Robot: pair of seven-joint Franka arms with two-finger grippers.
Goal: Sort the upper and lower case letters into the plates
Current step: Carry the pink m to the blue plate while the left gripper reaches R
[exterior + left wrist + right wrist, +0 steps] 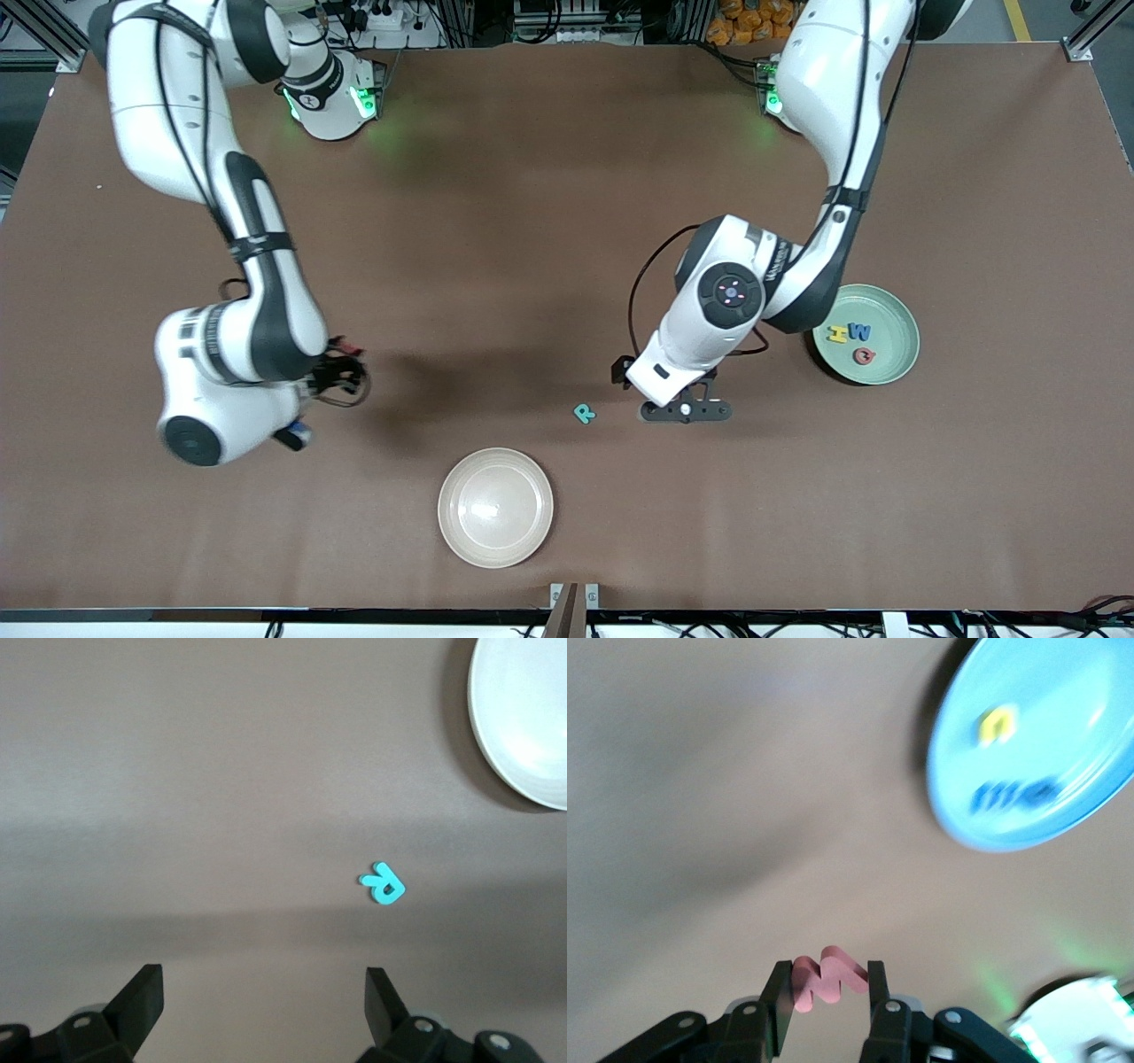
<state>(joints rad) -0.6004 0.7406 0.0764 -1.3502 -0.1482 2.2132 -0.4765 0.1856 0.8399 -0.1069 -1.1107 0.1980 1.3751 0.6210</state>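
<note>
Now the right claw (pixel 824 992) is pinching a pink zigzag letter (pixel 827 978); only its wrist view is showing the blue plate (pixel 1036 744), holding a yellow and a dark blue letter. Nearer the front camera, a cream plate (pixel 495 507) is sitting bare. The left claw (pixel 264 1005) is hanging open over the brown bench (pixel 496 221) near a teal R (pixel 584 413). At the left arm's end, the mint plate (pixel 886 306) is holding H, W and a red letter.

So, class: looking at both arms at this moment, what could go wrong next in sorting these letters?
1. The right gripper pinches the pink letter only by its edges; it might slip out before reaching the blue plate.
2. The left gripper is open over bare table, and the teal R lies off to one side, so a straight descent may miss it.
3. The cream plate lies close by; the R could land there instead of the green plate.
</note>
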